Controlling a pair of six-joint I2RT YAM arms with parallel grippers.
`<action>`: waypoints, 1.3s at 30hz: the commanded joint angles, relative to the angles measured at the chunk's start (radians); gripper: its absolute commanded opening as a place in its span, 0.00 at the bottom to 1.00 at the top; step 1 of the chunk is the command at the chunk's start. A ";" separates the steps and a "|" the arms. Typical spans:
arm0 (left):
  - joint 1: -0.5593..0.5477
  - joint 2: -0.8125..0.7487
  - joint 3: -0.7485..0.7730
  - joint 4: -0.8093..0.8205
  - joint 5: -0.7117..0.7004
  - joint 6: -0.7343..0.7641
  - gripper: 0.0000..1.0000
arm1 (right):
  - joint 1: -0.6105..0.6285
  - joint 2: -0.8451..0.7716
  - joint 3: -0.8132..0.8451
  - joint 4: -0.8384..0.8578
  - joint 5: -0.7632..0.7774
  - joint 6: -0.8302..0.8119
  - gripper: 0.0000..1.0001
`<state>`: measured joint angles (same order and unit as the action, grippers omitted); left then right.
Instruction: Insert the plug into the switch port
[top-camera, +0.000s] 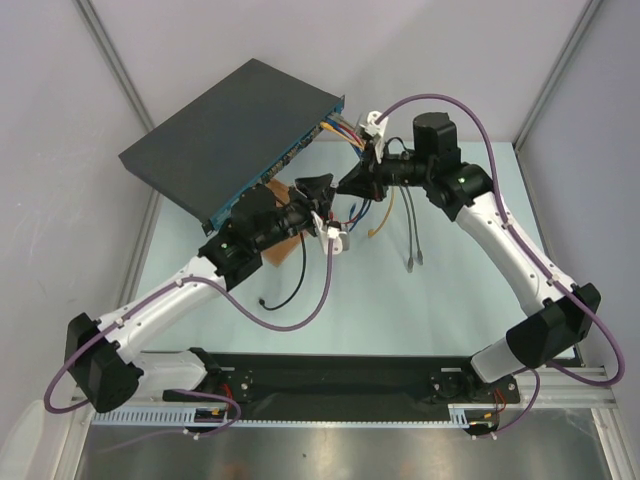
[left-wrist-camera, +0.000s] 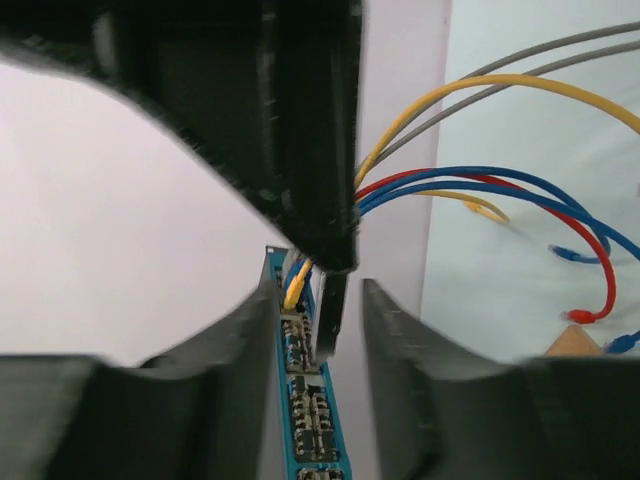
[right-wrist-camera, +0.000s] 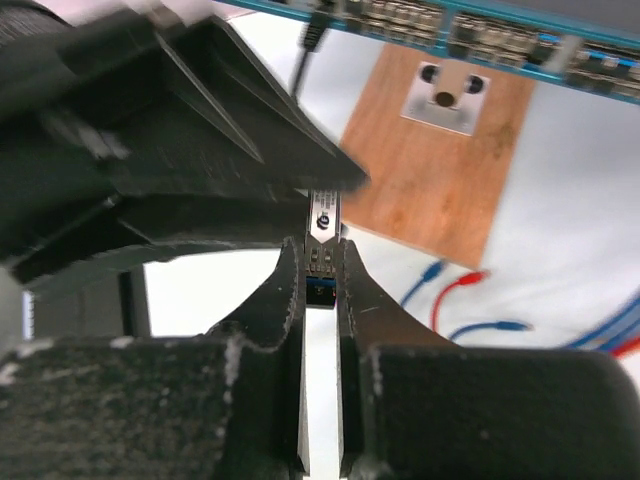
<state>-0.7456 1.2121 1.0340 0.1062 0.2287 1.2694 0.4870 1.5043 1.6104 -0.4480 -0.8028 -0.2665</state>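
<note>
**Q:** Starting far left, what do you have?
**A:** The switch (top-camera: 220, 130), lying skewed on the counter (top-camera: 450, 290). Overhead, your left arm hides part of its blue port row.

**Q:** Next along?
**A:** Your left gripper (left-wrist-camera: 318, 300). Its jaws are released and stand apart on either side of the plug (right-wrist-camera: 322, 232).

**Q:** What holds it?
**A:** Your right gripper (right-wrist-camera: 320, 258), jaws clenched on it near the port face, not inserted. Whether it touches the face cannot be told.

**Q:** Rightmost?
**A:** Coloured cables (left-wrist-camera: 500, 78), cut off at the frame edge. The wooden board (right-wrist-camera: 430, 170) is partly covered.
</note>
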 joint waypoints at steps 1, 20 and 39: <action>0.006 0.007 0.106 0.070 -0.069 -0.213 0.49 | -0.056 0.019 0.023 0.098 -0.001 -0.017 0.00; 0.429 0.182 0.572 -0.345 0.060 -1.205 0.78 | -0.136 0.329 0.170 0.569 0.056 -0.080 0.00; 0.540 0.337 0.678 -0.481 0.208 -1.326 0.78 | -0.085 0.453 0.262 0.509 0.132 -0.194 0.00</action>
<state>-0.2066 1.5410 1.6512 -0.3847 0.4049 -0.0277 0.3954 1.9408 1.8145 0.0326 -0.6888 -0.4347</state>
